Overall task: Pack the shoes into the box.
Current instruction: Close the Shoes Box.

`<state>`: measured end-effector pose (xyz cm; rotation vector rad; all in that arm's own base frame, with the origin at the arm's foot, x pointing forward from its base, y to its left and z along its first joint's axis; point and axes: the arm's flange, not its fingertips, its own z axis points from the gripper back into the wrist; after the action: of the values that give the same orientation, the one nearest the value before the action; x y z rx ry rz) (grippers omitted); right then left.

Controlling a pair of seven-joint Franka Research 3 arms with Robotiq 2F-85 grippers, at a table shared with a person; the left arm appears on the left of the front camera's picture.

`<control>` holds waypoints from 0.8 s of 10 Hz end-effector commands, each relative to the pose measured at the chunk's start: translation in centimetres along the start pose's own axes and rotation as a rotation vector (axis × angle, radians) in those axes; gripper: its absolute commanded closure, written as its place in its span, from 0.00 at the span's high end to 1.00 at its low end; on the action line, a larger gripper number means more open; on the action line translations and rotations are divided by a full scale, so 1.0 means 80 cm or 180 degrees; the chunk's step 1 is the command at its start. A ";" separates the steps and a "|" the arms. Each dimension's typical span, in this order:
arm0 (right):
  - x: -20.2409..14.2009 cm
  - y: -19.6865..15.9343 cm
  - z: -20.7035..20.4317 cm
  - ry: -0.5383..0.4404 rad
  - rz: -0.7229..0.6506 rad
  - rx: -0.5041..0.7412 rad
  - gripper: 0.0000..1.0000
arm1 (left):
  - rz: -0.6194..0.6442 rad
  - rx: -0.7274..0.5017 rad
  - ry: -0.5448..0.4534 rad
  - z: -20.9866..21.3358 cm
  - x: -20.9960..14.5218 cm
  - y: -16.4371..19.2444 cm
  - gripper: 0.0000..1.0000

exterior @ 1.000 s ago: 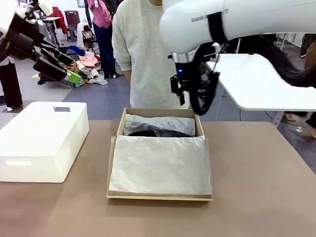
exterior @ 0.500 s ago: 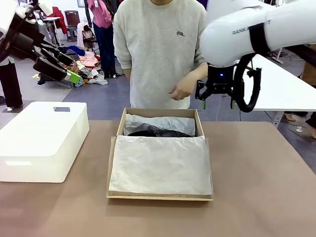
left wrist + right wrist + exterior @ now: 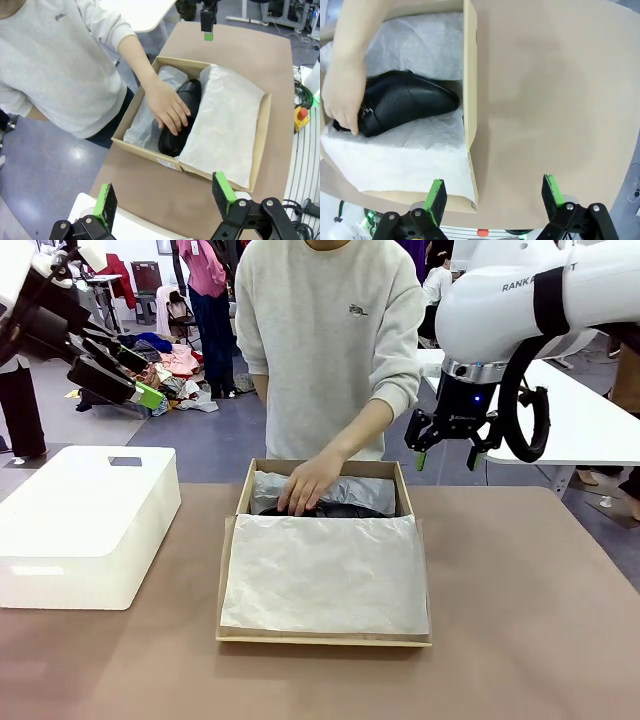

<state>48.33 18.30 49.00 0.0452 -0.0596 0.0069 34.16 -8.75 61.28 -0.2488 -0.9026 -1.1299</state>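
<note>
While inside box, shoe under hand.

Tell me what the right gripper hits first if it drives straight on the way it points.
Probably the bare table, just outside the box wall. The right gripper points down, and nothing shows in between.

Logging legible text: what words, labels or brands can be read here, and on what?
"RANK": white casing of the right arm, rest hidden by a black band.
Chest logo on the person's sweater: too small to read.
Sticker on the end wall of the box: too small to read.
</note>
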 end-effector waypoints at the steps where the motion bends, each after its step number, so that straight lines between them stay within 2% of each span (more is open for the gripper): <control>1: 0.001 0.005 0.003 -0.0090 -0.0135 -0.0091 1.00 | -0.0038 -0.0045 -0.0038 0.000 -0.002 0.001 1.00; 5: -0.001 0.004 0.001 -0.0018 -0.0062 -0.0024 1.00 | -0.0038 -0.0045 -0.0038 0.000 -0.002 0.001 1.00; 6: -0.002 0.005 0.003 0.0042 0.0258 -0.0051 1.00 | -0.0038 -0.0045 -0.0038 0.000 -0.002 0.001 1.00; 8: -0.007 -0.028 0.010 0.0213 0.0920 -0.0192 1.00 | -0.0038 -0.0045 -0.0038 0.000 -0.002 0.001 1.00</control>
<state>47.68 18.07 48.78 0.0087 -0.0129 0.1639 34.16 -8.74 61.28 -0.2488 -0.9026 -1.1298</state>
